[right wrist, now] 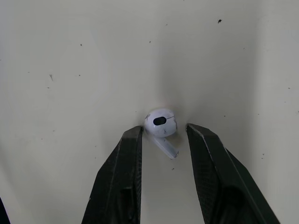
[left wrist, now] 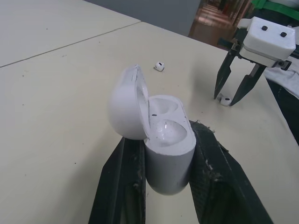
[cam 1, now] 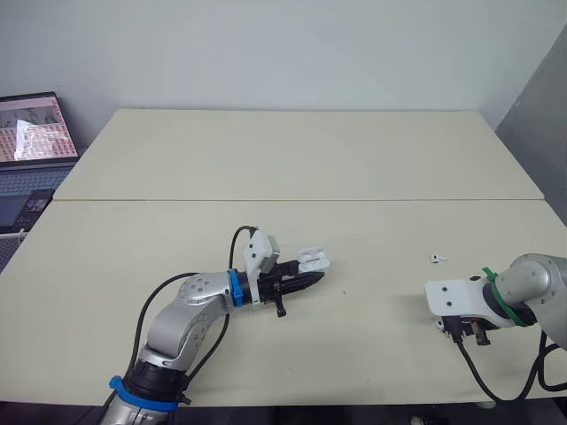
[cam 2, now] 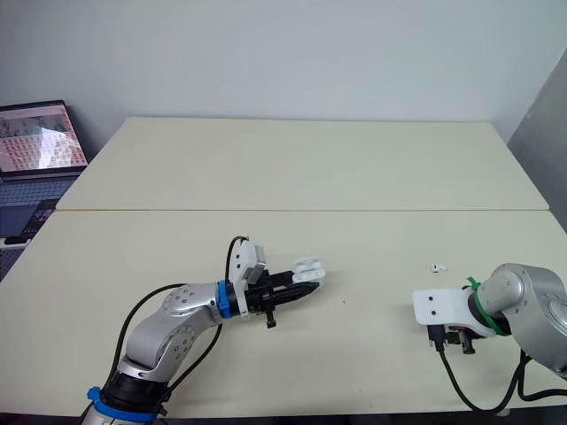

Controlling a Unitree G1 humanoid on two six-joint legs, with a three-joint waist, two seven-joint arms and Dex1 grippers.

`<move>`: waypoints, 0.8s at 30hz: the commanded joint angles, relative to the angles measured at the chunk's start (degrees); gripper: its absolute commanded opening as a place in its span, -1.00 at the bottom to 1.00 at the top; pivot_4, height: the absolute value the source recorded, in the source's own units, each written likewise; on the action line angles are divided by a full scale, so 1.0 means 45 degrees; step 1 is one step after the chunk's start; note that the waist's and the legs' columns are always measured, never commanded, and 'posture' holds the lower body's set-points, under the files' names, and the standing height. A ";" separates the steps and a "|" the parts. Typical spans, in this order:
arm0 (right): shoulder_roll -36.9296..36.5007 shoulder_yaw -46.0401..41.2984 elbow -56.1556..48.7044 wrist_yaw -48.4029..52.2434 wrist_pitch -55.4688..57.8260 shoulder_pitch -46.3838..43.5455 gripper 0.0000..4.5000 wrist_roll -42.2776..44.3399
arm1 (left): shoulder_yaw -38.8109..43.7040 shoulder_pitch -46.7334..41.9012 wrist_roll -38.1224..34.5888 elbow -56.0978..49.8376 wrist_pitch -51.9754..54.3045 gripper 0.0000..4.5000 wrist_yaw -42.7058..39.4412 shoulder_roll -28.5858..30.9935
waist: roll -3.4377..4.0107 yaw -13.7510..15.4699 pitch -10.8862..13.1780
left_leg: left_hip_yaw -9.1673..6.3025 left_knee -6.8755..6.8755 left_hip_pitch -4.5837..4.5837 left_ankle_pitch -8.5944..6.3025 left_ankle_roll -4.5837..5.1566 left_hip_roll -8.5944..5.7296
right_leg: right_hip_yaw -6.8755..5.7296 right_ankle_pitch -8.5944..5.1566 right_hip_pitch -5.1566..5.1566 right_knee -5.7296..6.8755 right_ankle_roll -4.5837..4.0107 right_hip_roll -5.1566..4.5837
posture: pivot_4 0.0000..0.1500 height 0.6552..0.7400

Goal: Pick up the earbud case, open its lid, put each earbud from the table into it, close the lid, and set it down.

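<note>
My left gripper (left wrist: pixel 164 136) is shut on the body of the white earbud case (left wrist: pixel 169 154), holding it just above the table with its lid (left wrist: pixel 127 105) swung open. Both wells look empty. Out to the right, my right gripper (right wrist: pixel 164 130) points down at the table, open, with one white earbud (right wrist: pixel 161 125) lying between its fingertips. The same gripper (left wrist: pixel 232 95) and earbud (left wrist: pixel 225 101) appear in the left wrist view. A second earbud (cam 1: pixel 438 258) lies on the table a little farther back.
The cream table (cam 1: pixel 292 159) has a seam (cam 1: pixel 266 200) across its middle. A laptop (cam 1: pixel 35 133) stands off the table's far left edge. The table's right edge is close to my right arm.
</note>
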 commanded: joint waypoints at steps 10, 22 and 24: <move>0.0098 -0.0162 -0.0262 0.0200 0.0022 -0.0172 -0.83 -0.0060 | -0.0089 0.0067 0.0136 -0.0354 -0.0409 -0.64 -0.0146 0.0045 | 0.0000 0.0000 0.0000 | -0.0002 0.0000 0.0001 0.0000 0.0000 0.0000 | 0.0001 0.0000 0.0001 0.0000 0.0000 0.0000 | 1.00 1.00; 0.5637 -0.5220 -0.0156 -0.2821 0.3005 -0.0951 -0.83 0.4403 | -0.0503 -0.0959 0.1509 0.1235 -0.1896 -0.64 0.1820 -0.2095 | -0.0006 0.0033 0.0001 | -0.0003 0.0012 -0.0011 0.0000 0.0001 -0.0011 | -0.0005 0.0001 0.0005 0.0007 0.0001 0.0004 | 1.00 1.00; 0.6968 -0.6339 -0.0213 -0.3712 0.3422 -0.0933 -0.83 0.5347 | -0.0694 -0.1474 0.2430 0.2409 -0.2950 -0.64 0.2711 -0.2880 | -0.0010 0.0155 -0.0002 | -0.0004 0.0011 -0.0009 0.0000 0.0001 -0.0013 | -0.0007 0.0002 0.0005 0.0002 0.0001 0.0003 | 1.00 1.00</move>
